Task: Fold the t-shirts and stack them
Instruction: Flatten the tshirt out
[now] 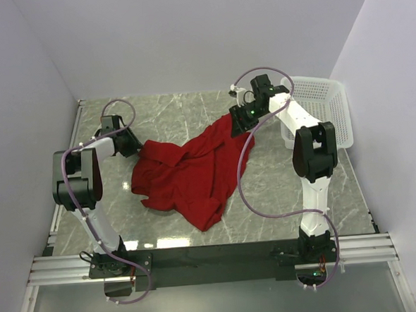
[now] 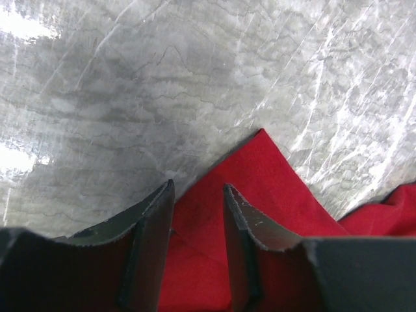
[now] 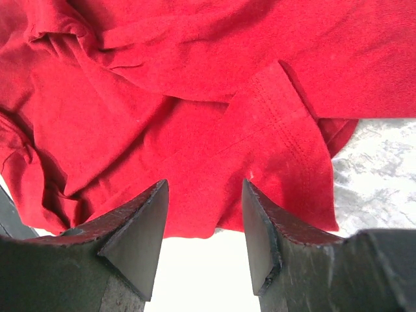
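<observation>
The deep red t-shirt point(image 1: 188, 175) sprawls crumpled mid-tabletop point(image 1: 288, 193), one end reaching toward the far right corner. The left pincer point(image 2: 198, 185) straddles its pointed left corner, jaws apart. The right pincer point(image 3: 205, 182) gapes over a stitched hem, nothing clamped. It's soft, light, floppy cloth that will likely sag, so corners and hems look the best holds.
</observation>
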`<action>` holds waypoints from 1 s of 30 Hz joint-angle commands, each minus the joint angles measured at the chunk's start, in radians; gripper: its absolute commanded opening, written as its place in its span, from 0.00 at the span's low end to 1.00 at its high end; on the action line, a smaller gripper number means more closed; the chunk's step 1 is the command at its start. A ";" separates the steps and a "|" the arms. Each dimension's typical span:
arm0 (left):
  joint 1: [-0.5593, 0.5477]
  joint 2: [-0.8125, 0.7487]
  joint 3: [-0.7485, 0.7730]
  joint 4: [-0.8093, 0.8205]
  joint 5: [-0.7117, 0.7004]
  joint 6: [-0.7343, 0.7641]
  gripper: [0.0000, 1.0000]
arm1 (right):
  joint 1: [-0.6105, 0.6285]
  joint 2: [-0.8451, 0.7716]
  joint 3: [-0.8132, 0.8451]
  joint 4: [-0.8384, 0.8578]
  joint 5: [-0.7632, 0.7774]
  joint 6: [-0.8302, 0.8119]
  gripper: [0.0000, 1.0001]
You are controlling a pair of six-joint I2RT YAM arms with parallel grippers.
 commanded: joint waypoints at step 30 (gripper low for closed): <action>-0.109 -0.011 -0.034 -0.195 -0.207 0.060 0.27 | -0.014 -0.095 0.000 0.032 -0.009 0.013 0.56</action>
